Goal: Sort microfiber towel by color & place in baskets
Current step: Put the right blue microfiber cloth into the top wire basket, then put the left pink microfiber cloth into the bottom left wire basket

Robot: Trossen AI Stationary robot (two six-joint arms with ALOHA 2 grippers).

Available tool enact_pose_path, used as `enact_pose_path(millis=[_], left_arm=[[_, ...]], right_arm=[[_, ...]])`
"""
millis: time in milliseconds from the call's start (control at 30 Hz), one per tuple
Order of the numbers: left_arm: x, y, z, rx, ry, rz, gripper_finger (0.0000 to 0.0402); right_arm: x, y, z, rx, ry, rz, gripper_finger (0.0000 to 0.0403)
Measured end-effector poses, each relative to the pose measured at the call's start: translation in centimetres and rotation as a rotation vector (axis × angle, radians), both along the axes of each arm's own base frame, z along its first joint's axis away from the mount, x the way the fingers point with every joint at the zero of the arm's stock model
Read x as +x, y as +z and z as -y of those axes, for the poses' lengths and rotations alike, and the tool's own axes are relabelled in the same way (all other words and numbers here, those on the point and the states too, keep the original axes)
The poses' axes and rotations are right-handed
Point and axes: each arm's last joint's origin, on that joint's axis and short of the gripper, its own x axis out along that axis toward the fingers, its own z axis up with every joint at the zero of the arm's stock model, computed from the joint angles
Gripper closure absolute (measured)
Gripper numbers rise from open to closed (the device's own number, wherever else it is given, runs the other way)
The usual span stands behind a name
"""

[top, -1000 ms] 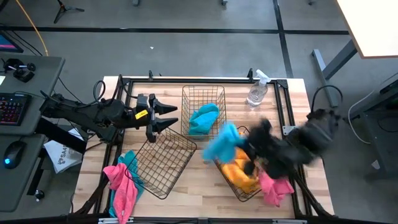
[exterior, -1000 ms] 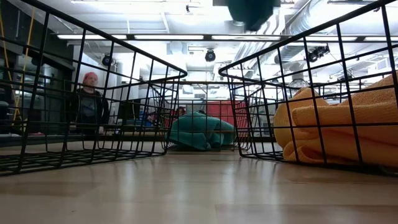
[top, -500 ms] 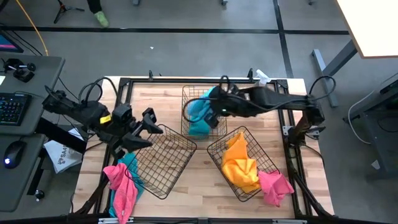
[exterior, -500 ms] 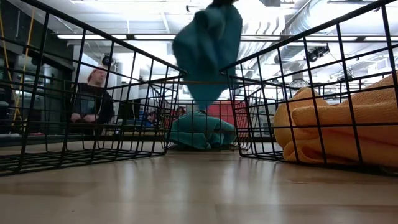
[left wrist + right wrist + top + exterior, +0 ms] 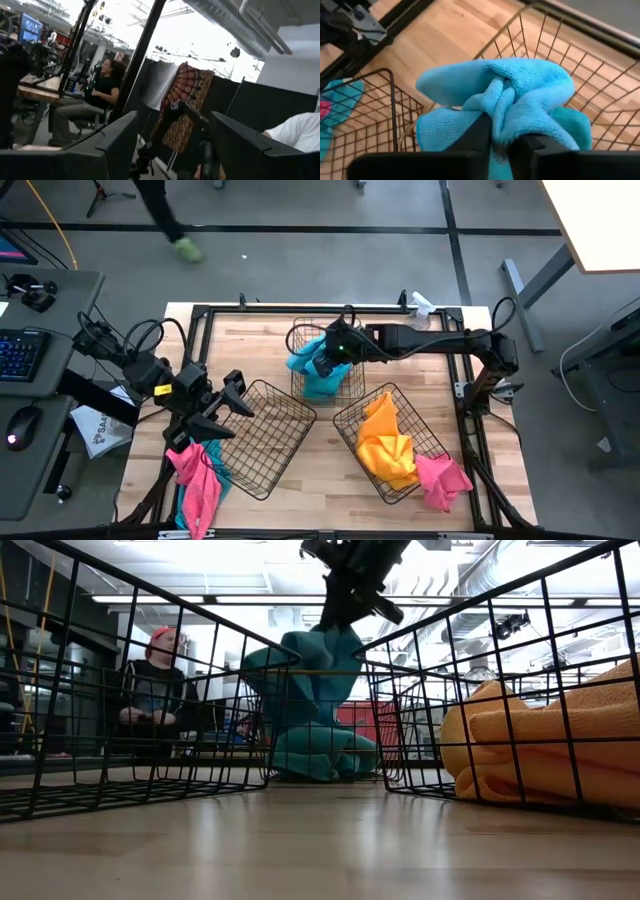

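My right gripper (image 5: 330, 360) reaches across over the far middle basket (image 5: 300, 330) and is shut on a turquoise-blue towel (image 5: 303, 358). A second turquoise towel (image 5: 325, 755) lies in that basket. The right near basket (image 5: 345, 420) holds a yellow-orange towel (image 5: 385, 442), and a pink towel (image 5: 440, 480) lies against that basket's outer near corner. My left gripper (image 5: 232, 402) is open at the left near basket's (image 5: 265, 438) left rim. It stands above a pink towel (image 5: 195, 475) and a turquoise one (image 5: 205, 442) on the table. My right gripper pinches a bunched fold (image 5: 501, 107) of the turquoise-blue towel between its two fingers, several layers gathered. It comes from above, slanting in from the table's right. The towel hangs slack below the fingers (image 5: 350, 585), and its lower end (image 5: 300, 725) rests on the towel in the basket.
A clear spray bottle (image 5: 415, 305) stands at the far right corner, by the right arm. Black frame bars (image 5: 200, 330) run along the table's edges. A person (image 5: 150, 700) sits beyond the table, and another walks past its far side (image 5: 180, 245). Bare wood (image 5: 320, 480) lies between the near baskets.
My right gripper has carried the turquoise towel from over the right near basket to the far middle basket. It then came down until the towel's lower end settled on the towel there. My left gripper has moved toward the near left corner, over the pink towel, staying open.
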Motion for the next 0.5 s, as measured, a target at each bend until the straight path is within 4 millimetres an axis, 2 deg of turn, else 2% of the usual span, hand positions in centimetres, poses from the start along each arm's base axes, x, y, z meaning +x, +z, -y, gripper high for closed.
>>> enact_pose_path(millis=[333, 500], left_arm=[[0.2, -1.3, 0.3, 0.062, -0.012, -0.118, 0.0172], [0.3, -2.1, 0.2, 0.085, 0.03, -0.199, 0.0172]], right_arm=[[-0.3, 2.6, 0.1, -0.051, 0.095, -0.018, 0.0159], [-1.8, 4.7, -0.1, -0.016, 0.078, -0.118, 0.0102]])
